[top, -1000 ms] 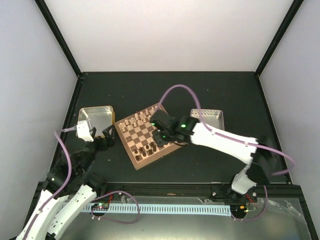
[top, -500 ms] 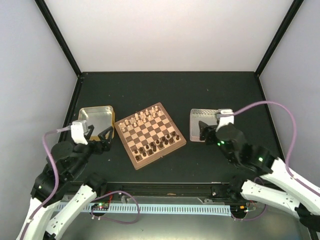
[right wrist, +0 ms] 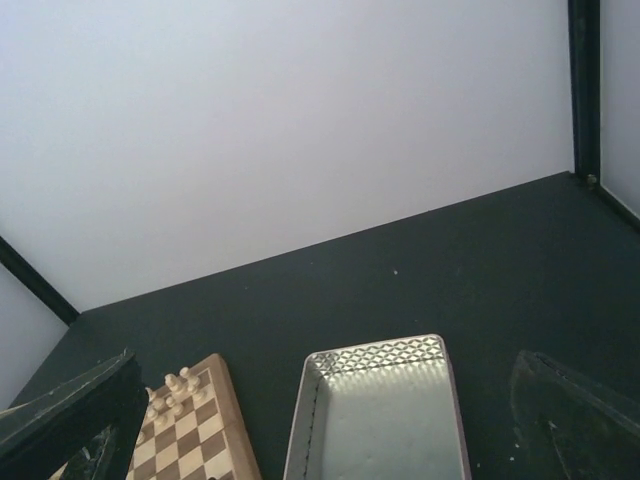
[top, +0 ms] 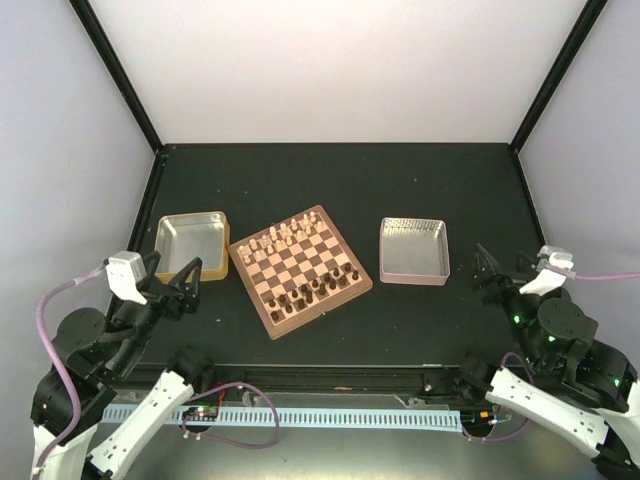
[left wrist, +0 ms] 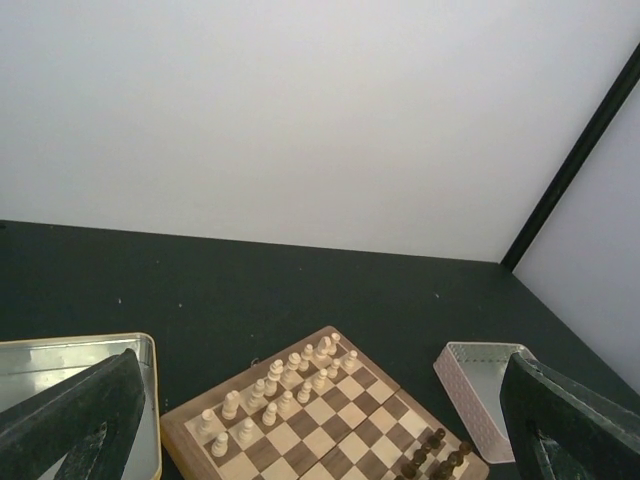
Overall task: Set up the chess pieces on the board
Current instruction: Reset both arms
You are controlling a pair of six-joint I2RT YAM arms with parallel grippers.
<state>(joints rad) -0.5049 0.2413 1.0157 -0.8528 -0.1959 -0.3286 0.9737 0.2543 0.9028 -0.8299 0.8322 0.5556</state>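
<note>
The board [top: 304, 266] lies tilted in the middle of the black table. The cream chess pieces [top: 278, 238] stand in two rows on its far-left side. The dark chess pieces [top: 312, 292] stand in rows on its near-right side. My left gripper [top: 172, 272] is open and empty, raised near the table's left front, away from the board. My right gripper [top: 500, 266] is open and empty at the right front. The left wrist view shows the board [left wrist: 362, 430] with cream pieces [left wrist: 282, 382] and dark pieces [left wrist: 436, 462]. The right wrist view shows the board's corner [right wrist: 200, 442].
An empty gold-sided tin [top: 188, 240] sits left of the board, also in the left wrist view [left wrist: 60, 385]. An empty silver pinkish-sided tin [top: 412, 250] sits right of it, also in the right wrist view [right wrist: 385, 425]. White walls with black corner posts enclose the table.
My right arm has pulled back from above the board, past the silver tin, to the right front. My left arm has also drawn back toward the near left.
</note>
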